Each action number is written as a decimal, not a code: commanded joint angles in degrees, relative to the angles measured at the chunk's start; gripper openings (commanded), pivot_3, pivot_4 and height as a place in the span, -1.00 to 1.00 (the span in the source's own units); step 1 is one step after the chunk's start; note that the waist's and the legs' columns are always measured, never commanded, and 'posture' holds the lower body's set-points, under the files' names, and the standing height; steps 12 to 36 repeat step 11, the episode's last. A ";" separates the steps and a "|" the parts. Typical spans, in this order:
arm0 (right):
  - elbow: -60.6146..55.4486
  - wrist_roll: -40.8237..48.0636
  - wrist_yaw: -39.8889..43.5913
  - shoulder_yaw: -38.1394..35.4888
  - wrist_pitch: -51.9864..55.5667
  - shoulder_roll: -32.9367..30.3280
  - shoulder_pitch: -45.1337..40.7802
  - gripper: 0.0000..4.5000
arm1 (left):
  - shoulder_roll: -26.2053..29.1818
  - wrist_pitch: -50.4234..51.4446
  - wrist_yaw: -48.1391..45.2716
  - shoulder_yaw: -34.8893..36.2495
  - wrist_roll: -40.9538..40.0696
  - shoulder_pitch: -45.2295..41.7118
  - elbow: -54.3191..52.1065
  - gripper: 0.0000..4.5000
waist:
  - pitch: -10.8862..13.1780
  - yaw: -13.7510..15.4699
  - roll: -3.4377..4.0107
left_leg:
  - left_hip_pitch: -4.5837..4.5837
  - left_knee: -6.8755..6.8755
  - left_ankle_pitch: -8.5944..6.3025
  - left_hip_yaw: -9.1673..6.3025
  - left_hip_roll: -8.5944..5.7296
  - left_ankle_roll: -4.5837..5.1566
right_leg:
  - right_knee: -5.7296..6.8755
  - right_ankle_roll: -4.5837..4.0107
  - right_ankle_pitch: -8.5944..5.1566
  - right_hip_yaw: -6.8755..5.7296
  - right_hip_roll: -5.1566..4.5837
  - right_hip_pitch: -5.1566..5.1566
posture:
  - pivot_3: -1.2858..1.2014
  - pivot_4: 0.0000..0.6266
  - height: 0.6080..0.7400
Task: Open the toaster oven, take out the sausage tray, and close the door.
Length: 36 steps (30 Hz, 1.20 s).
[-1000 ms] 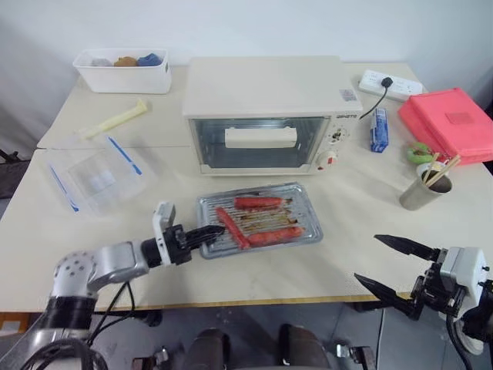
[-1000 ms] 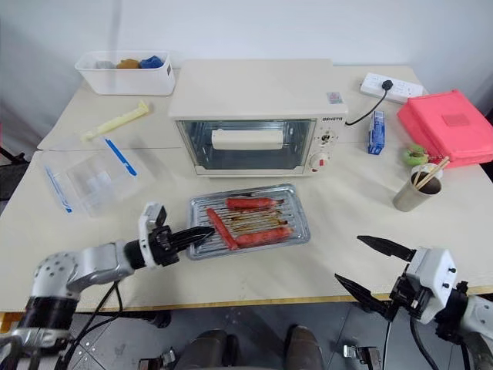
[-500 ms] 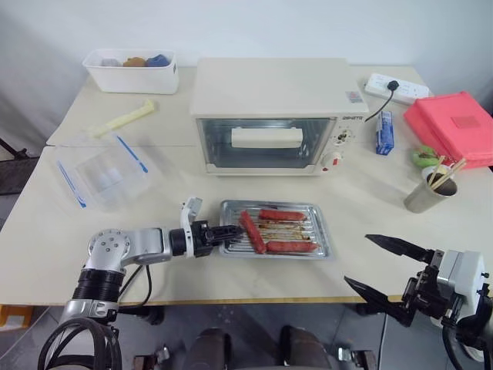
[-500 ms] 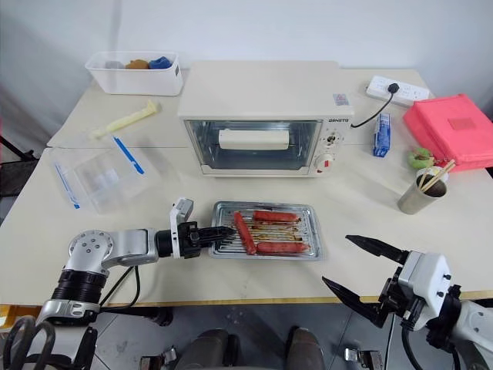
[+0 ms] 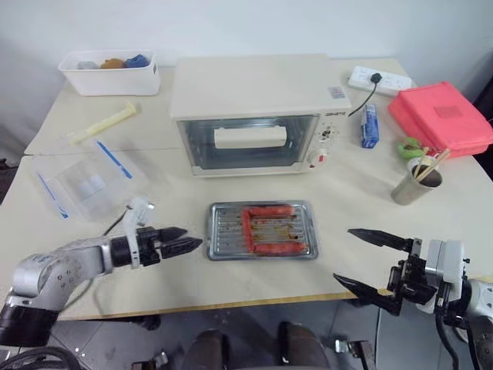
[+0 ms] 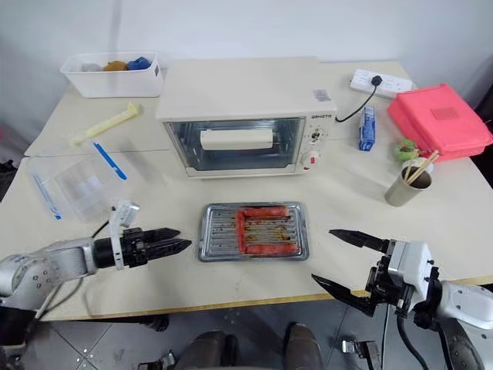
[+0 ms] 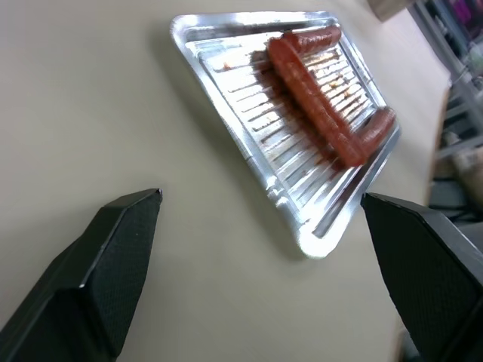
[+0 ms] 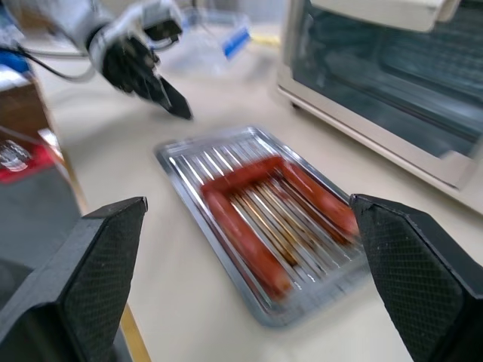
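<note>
Sausage tray (image 5: 260,230) is sat on the desk (image 5: 362,193) near the front edge, just in front of the toaster oven (image 5: 254,116), and nothing is holding it. The door (image 5: 250,142) looks to be shut, with its cream bar handle (image 5: 250,137) seen across the glass.

Left gripper (image 5: 179,243) is found just off the tray's left end, apart from it, jaws spread wide and empty. Right gripper (image 5: 368,260) hangs near the front right edge of the desk, jaws also wide with nothing between them.

Handling-wise, the tray is probably thin stamped metal: light, stiff enough, but shallow, so the sausages (image 5: 269,229) could be rolled off if it's tipped. The rim is likely a bit greasy and slippery. A pinch on the raised lip at a short end would be the safest bet, keeping it level, and it could also be slid flat along the desk without lifting.

The door would best be moved by the bar handle, not the glass.

Judging from how things lie, the job looks pretty much done.
</note>
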 commanded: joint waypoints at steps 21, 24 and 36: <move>5.59 3.79 10.53 -0.98 1.74 -6.76 -6.29 1.00 | 0.87 -43.03 -25.38 18.37 18.07 14.03 3.31 0.99 | 0.01 0.89 -0.01 | -0.06 0.05 -0.54 0.58 0.44 0.28 | -0.08 0.03 0.03 -1.01 -0.09 -0.07 | 0.03 -0.52 1.00; 5.59 3.79 10.53 -0.98 1.74 -6.76 -6.29 1.00 | 0.87 -43.03 -25.38 18.37 18.07 14.03 3.31 0.99 | 0.01 0.89 -0.01 | -0.06 0.05 -0.54 0.58 0.44 0.28 | -0.08 0.03 0.03 -1.01 -0.09 -0.07 | 0.03 -0.52 1.00; 5.59 3.79 10.53 -0.98 1.74 -6.76 -6.29 1.00 | 0.87 -43.03 -25.38 18.37 18.07 14.03 3.31 0.99 | 0.01 0.89 -0.01 | -0.06 0.05 -0.54 0.58 0.44 0.28 | -0.08 0.03 0.03 -1.01 -0.09 -0.07 | 0.03 -0.52 1.00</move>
